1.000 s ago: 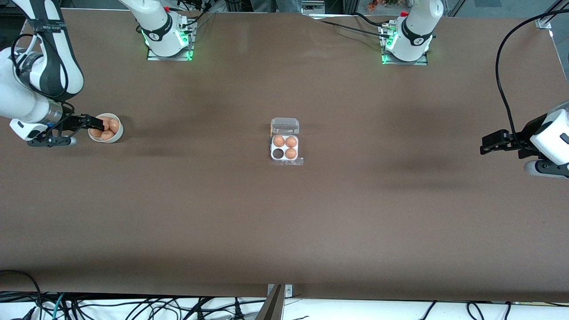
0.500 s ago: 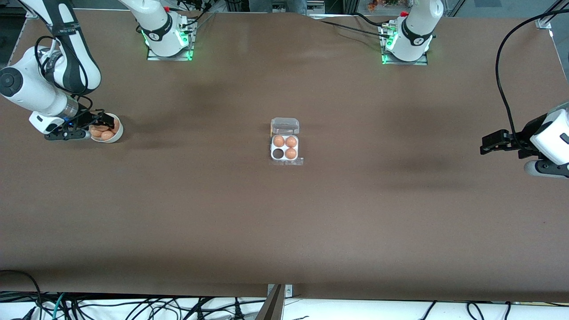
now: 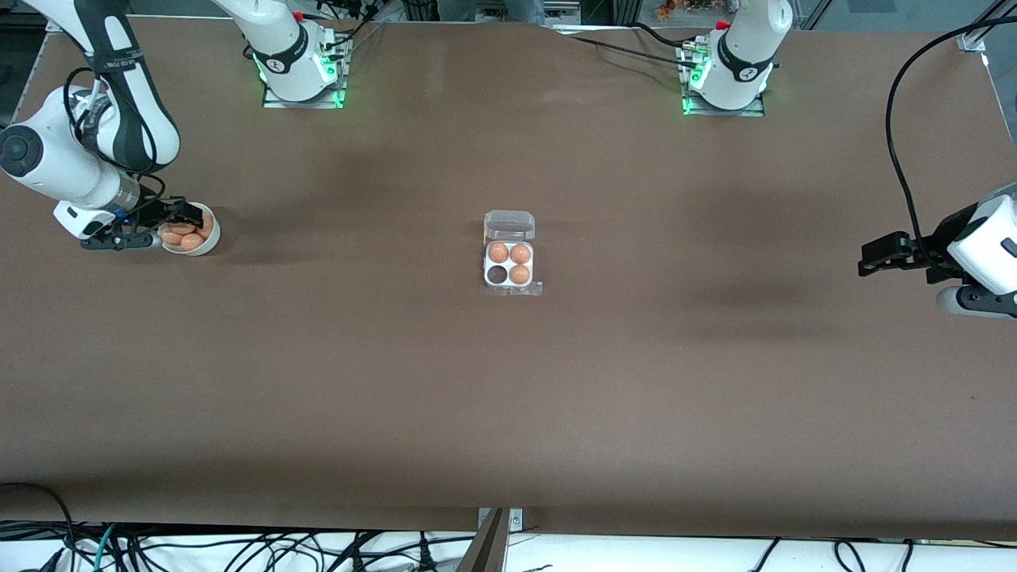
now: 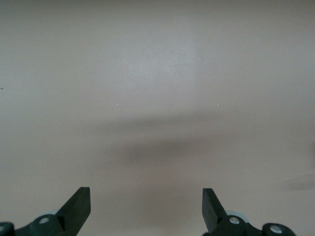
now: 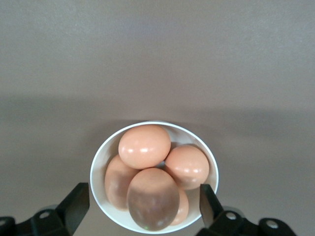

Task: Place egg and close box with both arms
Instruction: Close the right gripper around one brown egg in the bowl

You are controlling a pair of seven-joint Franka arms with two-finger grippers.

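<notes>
Right hand (image 5: 141, 209) hung over the bowl (image 3: 208, 243) at the right arm's end of the table (image 3: 508, 381), fingers spread wide around the top egg (image 5: 152, 198), not yet gripping. Box (image 3: 509, 264) sat mid-table, lid open, one cell empty. Left hand (image 3: 872, 260) waited open, holding nothing. Risk: smooth piled eggs could roll or slip as the fingers closed.

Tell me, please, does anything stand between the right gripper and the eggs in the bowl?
Nothing visible does. The right gripper hangs open directly over the bowl, its fingers straddling the nearest egg, with no lid or other object between them.
</notes>
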